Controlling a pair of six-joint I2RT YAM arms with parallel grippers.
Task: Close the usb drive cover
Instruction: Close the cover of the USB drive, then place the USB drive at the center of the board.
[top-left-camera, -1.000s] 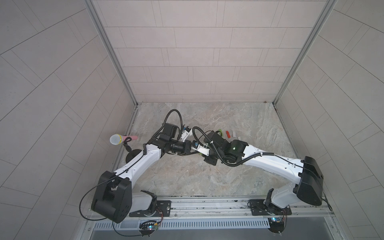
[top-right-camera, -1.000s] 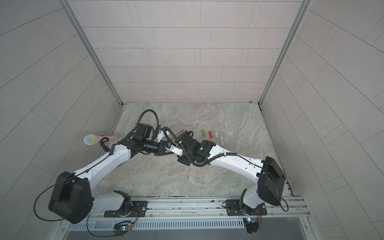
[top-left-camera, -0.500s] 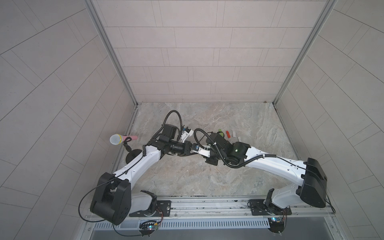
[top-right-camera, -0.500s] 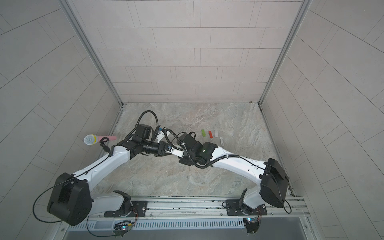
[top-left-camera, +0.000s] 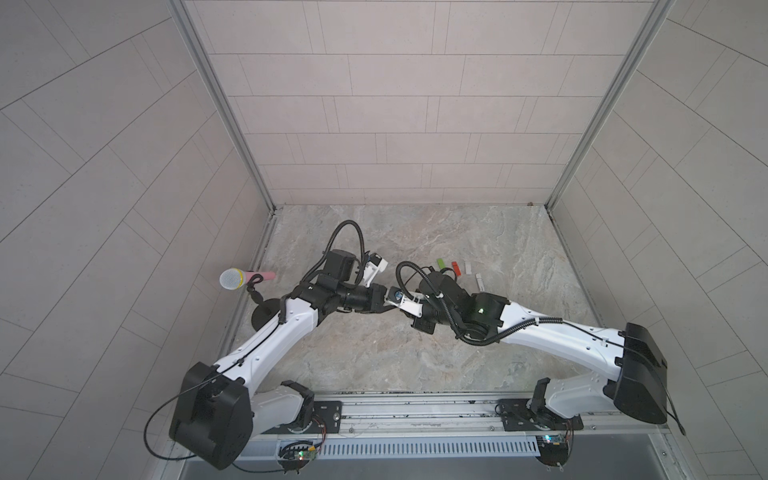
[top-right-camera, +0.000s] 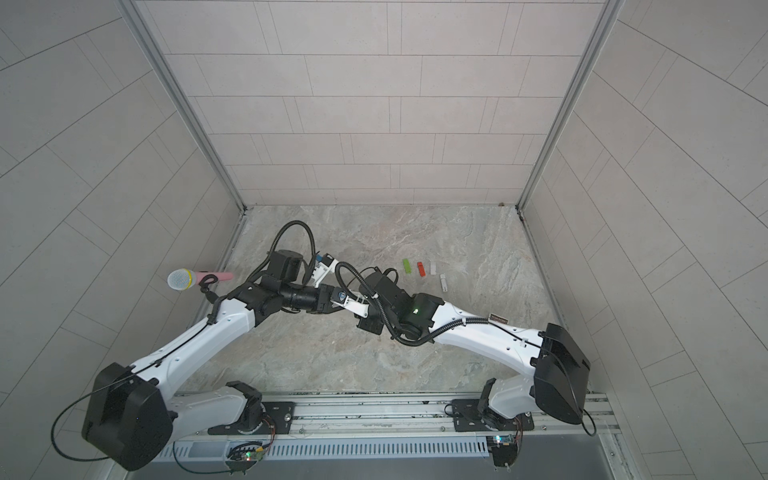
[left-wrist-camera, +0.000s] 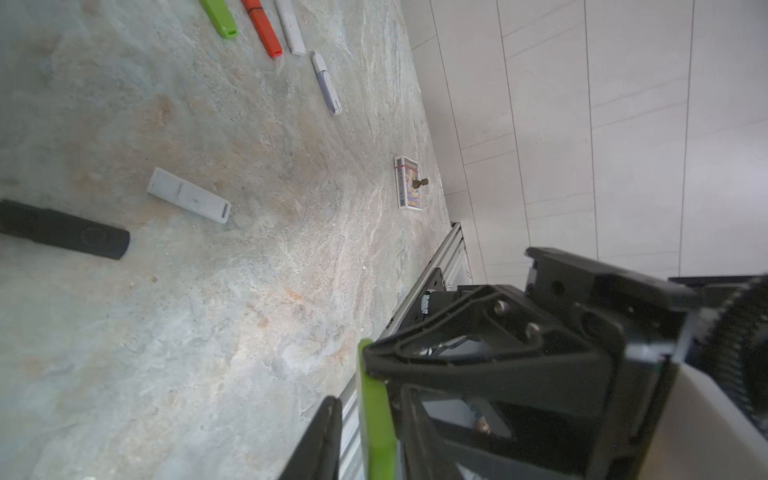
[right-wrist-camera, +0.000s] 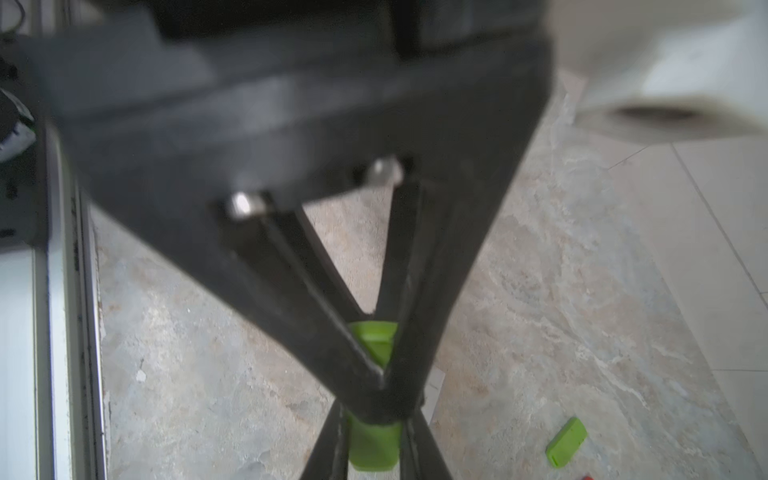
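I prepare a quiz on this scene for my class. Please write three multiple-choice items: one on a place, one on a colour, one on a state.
1. The microphone stands: A by the left wall; B at the table's middle; C by the right wall.
2. The held USB drive is: A red; B black; C green.
3. The right fingers are: A wide open; B shut on the drive; C flat on the table.
Key: 1 A, its stand is there; 2 C, green shows between the fingers; 3 B, both press its sides.
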